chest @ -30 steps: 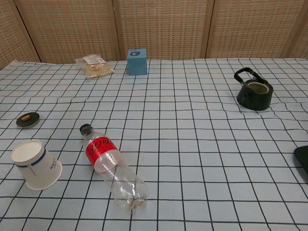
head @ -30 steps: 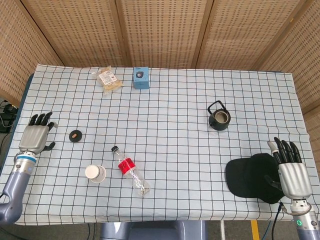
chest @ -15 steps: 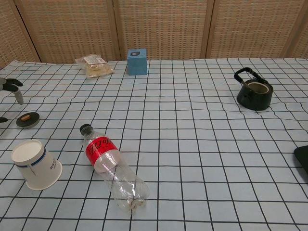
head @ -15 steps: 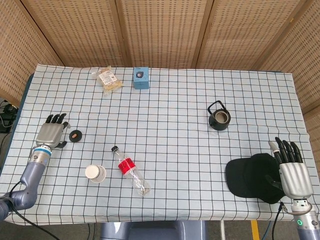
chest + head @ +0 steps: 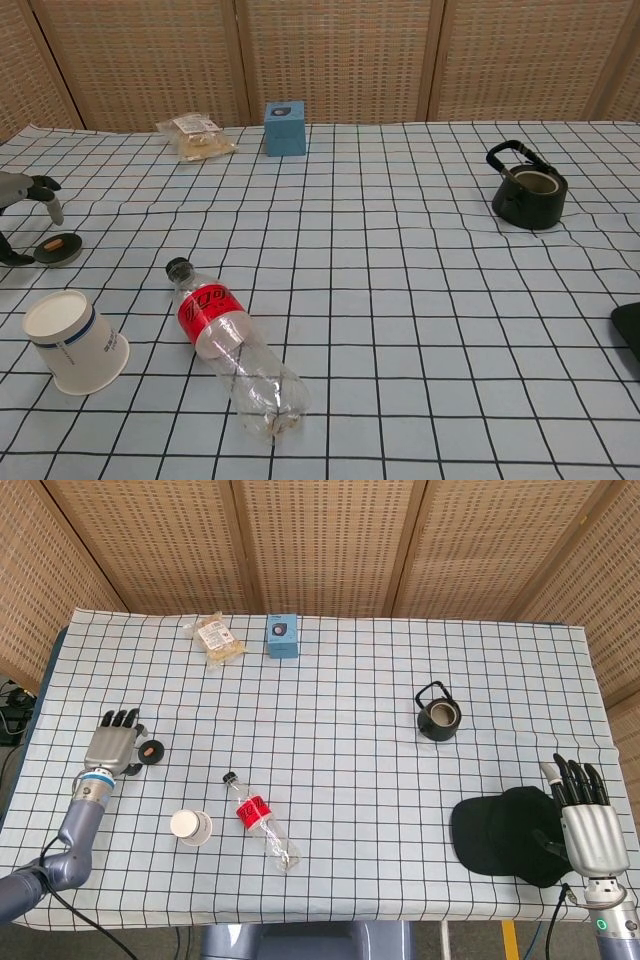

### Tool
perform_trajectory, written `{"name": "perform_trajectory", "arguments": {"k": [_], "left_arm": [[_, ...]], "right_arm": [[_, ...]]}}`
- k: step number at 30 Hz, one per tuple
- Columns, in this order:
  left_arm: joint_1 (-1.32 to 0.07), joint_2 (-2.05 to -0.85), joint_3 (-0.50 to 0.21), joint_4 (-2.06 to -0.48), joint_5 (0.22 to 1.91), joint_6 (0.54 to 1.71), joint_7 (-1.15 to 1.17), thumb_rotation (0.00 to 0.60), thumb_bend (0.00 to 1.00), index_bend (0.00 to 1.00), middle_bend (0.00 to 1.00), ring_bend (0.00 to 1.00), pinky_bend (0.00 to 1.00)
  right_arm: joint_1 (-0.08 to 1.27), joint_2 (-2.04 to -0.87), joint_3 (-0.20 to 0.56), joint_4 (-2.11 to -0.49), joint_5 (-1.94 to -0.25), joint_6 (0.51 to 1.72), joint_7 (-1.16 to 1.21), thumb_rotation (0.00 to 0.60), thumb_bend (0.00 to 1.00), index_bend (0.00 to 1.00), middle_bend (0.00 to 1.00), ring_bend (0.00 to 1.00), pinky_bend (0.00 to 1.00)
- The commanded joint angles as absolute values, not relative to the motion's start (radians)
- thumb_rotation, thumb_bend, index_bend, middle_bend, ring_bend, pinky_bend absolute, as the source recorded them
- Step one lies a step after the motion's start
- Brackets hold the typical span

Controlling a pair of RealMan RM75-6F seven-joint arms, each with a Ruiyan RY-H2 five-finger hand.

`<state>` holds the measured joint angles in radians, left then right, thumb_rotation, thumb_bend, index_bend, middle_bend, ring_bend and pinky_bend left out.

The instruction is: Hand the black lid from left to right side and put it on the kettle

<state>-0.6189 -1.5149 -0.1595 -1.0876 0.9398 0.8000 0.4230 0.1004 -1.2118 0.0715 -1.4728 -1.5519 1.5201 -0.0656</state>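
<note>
Lid, black (image 5: 152, 749): flat on the checked cloth (image 5: 350, 710) at your far left, beside your left hand (image 5: 111, 746), whose fingers are spread around it without gripping. Kettle (image 5: 438, 714): upright, uncovered, well apart on your right side. Right hand (image 5: 585, 820): fingers apart, empty, next to the black cap (image 5: 503, 834). Also on the cloth: paper cup (image 5: 190, 826) standing on its end, plastic bottle (image 5: 260, 823) lying down, blue box (image 5: 282, 636), snack packet (image 5: 217, 638).

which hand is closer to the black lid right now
Left. The left hand is right beside the black lid, fingers open around it but not gripping. The right hand is far across the table by the black cap.
</note>
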Motion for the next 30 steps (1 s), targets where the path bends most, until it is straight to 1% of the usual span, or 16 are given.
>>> {"name": "perform_trajectory", "arguments": {"k": [1, 6, 9, 12, 17, 22, 25, 30], "left_arm": [[-0.624, -1.524, -0.156, -1.079, 0.938, 0.796, 0.422, 0.6, 0.27, 0.25, 0.0, 0.0, 0.0], [-0.633, -1.538, -0.147, -1.064, 0.937, 0.792, 0.43, 0.6, 0.27, 0.25, 0.0, 0.0, 0.0], [-0.636, -1.546, -0.147, -1.06, 0.933, 0.795, 0.433, 0.6, 0.27, 0.27, 0.0, 0.0, 0.0], [-0.639, -1.553, -0.144, -1.054, 0.931, 0.796, 0.437, 0.6, 0.28, 0.3, 0.0, 0.0, 0.0], [-0.641, -1.562, -0.142, -1.047, 0.923, 0.798, 0.44, 0.6, 0.32, 0.39, 0.0, 0.0, 0.0], [-0.639, -1.561, -0.14, -1.052, 0.932, 0.803, 0.426, 0.6, 0.34, 0.43, 0.0, 0.0, 0.0], [-0.636, -1.546, -0.141, -1.08, 0.956, 0.826, 0.41, 0.6, 0.34, 0.43, 0.0, 0.0, 0.0], [-0.639, -1.494, -0.159, -1.174, 1.003, 0.879, 0.392, 0.6, 0.34, 0.44, 0.0, 0.0, 0.0]], "right_arm": [[0.1, -1.212, 0.071, -1.472, -1.552, 1.52, -0.066, 0.6, 0.14, 0.08, 0.0, 0.0, 0.0], [0.102, -1.213, 0.072, -1.471, -1.549, 1.516, -0.066, 0.6, 0.14, 0.08, 0.0, 0.0, 0.0], [0.103, -1.213, 0.072, -1.47, -1.549, 1.516, -0.064, 0.6, 0.14, 0.08, 0.0, 0.0, 0.0], [0.102, -1.212, 0.072, -1.47, -1.55, 1.518, -0.06, 0.6, 0.14, 0.08, 0.0, 0.0, 0.0], [0.101, -1.21, 0.071, -1.47, -1.556, 1.524, -0.049, 0.6, 0.14, 0.08, 0.0, 0.0, 0.0], [0.101, -1.209, 0.07, -1.47, -1.557, 1.524, -0.047, 0.6, 0.14, 0.08, 0.0, 0.0, 0.0], [0.101, -1.209, 0.07, -1.47, -1.556, 1.525, -0.045, 0.6, 0.14, 0.08, 0.0, 0.0, 0.0], [0.103, -1.208, 0.074, -1.468, -1.545, 1.517, -0.043, 0.6, 0.14, 0.08, 0.0, 0.0, 0.0]]}}
